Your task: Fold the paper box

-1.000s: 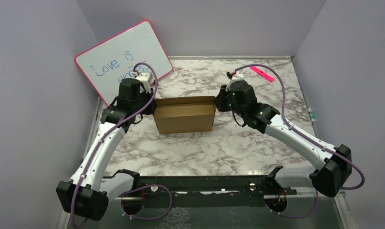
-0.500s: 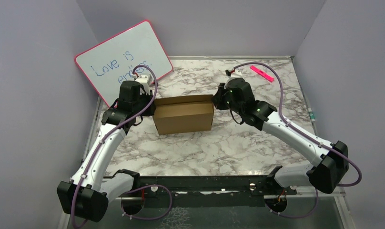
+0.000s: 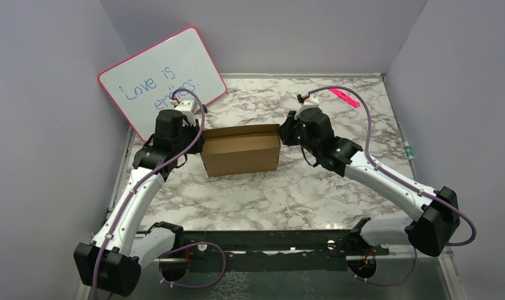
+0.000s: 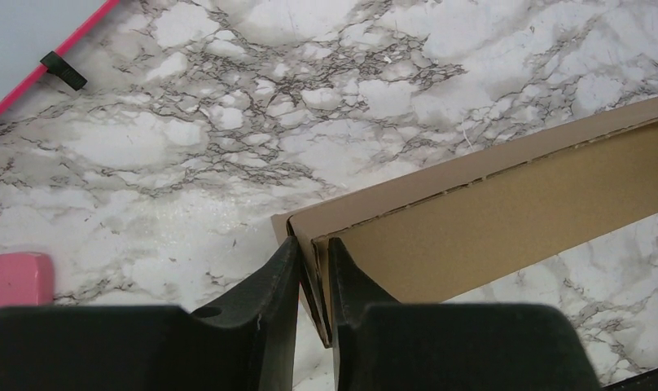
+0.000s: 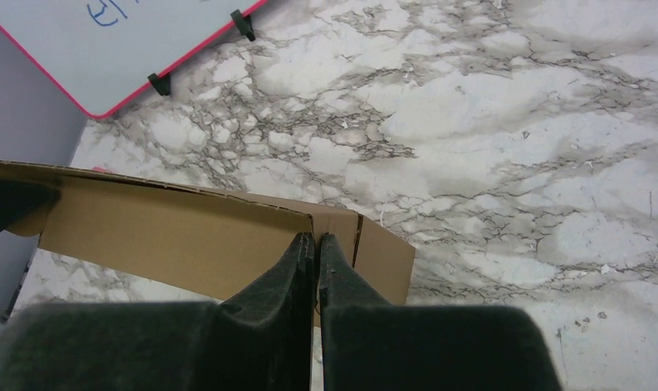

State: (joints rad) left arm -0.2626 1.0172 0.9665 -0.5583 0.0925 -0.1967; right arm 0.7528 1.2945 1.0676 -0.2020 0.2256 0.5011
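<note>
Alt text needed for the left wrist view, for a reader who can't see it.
The left claw pinches an end wall of the brown paper box, one black finger on each side. Around it lies the marble table, with the edge of a pink-framed whiteboard at upper left and a pink object at lower left.

Marble table (image 3: pixel 269 194): paper box (image 3: pixel 240 153), whiteboard (image 3: pixel 162 78), pink marker (image 3: pixel 344 96)
</note>
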